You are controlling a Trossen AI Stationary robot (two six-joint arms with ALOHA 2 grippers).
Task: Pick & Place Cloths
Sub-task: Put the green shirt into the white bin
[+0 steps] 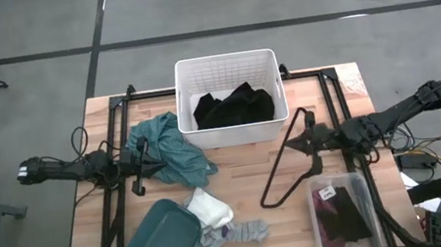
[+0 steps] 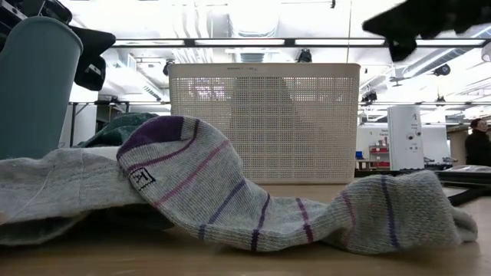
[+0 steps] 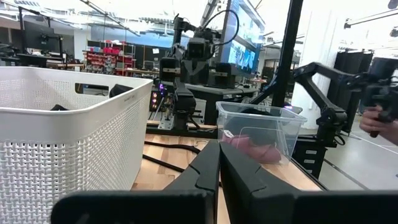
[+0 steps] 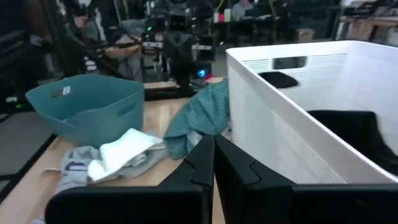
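Black cloth is binned in the basket; teal cloth, white cloth and grey sock remain, with the left gripper and right gripper clenched on nothing.

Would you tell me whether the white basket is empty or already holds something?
Not empty: the white basket holds a black cloth lying on its floor.

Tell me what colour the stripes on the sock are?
Purple and maroon stripes on a grey sock, clearest in the low view.

Wooden table: white basket, teal bin, clear box, teal cloth, grey sock.
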